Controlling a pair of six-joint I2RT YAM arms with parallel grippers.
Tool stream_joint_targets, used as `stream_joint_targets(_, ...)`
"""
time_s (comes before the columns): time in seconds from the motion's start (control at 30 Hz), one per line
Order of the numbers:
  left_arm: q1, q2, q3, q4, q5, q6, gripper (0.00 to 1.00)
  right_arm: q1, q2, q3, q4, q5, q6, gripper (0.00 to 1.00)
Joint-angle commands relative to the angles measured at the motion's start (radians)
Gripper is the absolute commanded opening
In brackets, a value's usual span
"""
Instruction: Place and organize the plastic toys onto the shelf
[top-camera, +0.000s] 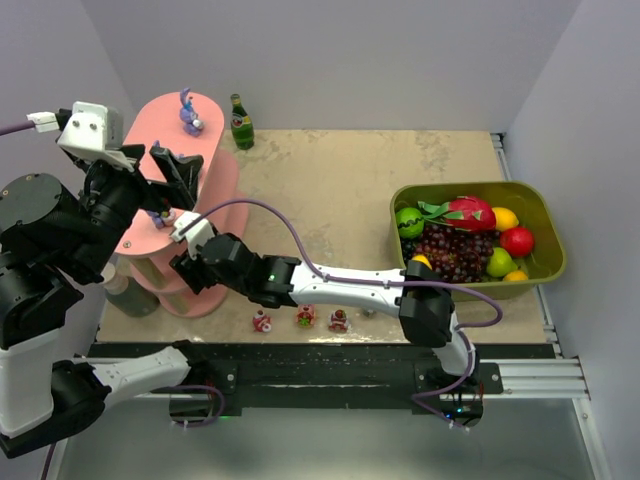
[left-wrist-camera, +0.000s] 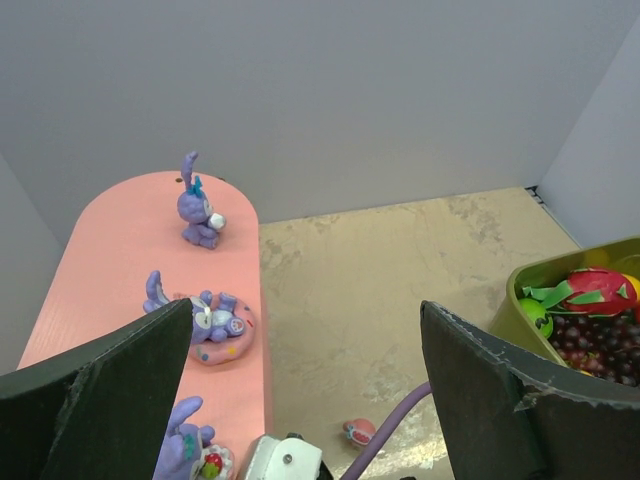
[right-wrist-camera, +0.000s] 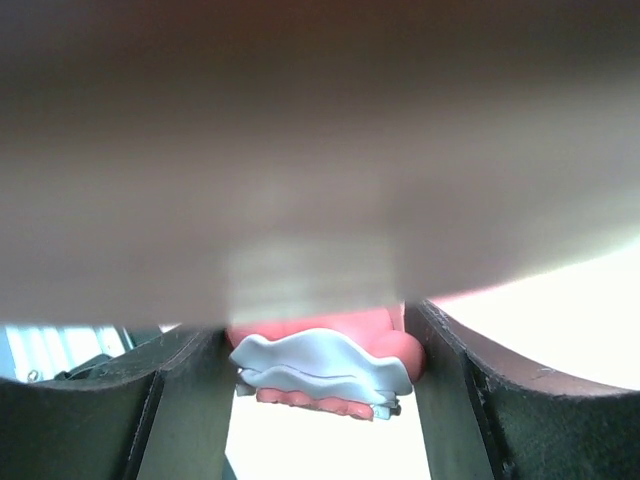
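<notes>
While the left arm (top-camera: 100, 190) hung above the shelf (top-camera: 155, 125), its jaws stood wide open with nothing between them, over the near part of the top tier. On that tier a purple bunny toy (left-wrist-camera: 200, 205) stood upright near the far end. Closer in, a second purple toy (left-wrist-camera: 215, 325) lay on a pink ring. A third purple toy (left-wrist-camera: 185, 450) showed at the bottom edge of the left wrist view, partly hidden by a finger.

The right arm (top-camera: 340, 285) reached across the bench (top-camera: 330, 190) to the shelf's right side, its jaws tucked in at a lower tier, beneath the top one. They were closed on a pink-and-white toy (right-wrist-camera: 320, 365), which sat between both fingers; a blurred pale surface filled the view above it.

Near the bench's front edge three more toys (top-camera: 306, 317) sat in a row, just beside the right arm. A green bottle (top-camera: 241, 121) stood behind the shelf, and an olive tub (top-camera: 545, 265) of fake fruit sat at the right, well apart.
</notes>
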Motion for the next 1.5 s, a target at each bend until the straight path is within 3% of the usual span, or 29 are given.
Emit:
stream_joint_targets(0.0,0.004,0.0,0.015,-0.006,-0.018,-0.002,0.99,0.015,0.013,-0.085,-0.117,0.009,0.007,0.43)
stream_joint_targets(0.27,0.004,-0.002,0.015,-0.023,-0.018,-0.007,1.0,0.032,0.014,-0.139,-0.004,0.052,0.004,0.44)
stream_joint_targets(0.43,0.004,-0.001,0.025,-0.03,-0.017,-0.008,1.0,0.035,0.049,-0.106,-0.027,0.082,0.004,0.46)
stream_joint_targets(0.7,0.004,-0.001,0.022,-0.034,-0.018,-0.007,0.99,0.037,0.056,-0.105,-0.036,0.098,0.008,0.65)
stream_joint_targets(0.93,0.004,0.001,0.022,-0.032,-0.025,-0.001,1.0,0.037,0.082,-0.045,-0.056,0.091,0.011,0.7)
stream_joint_targets(1.47,0.004,0.004,0.024,-0.031,-0.035,0.013,1.0,0.037,0.028,-0.099,0.005,0.126,-0.016,0.87)
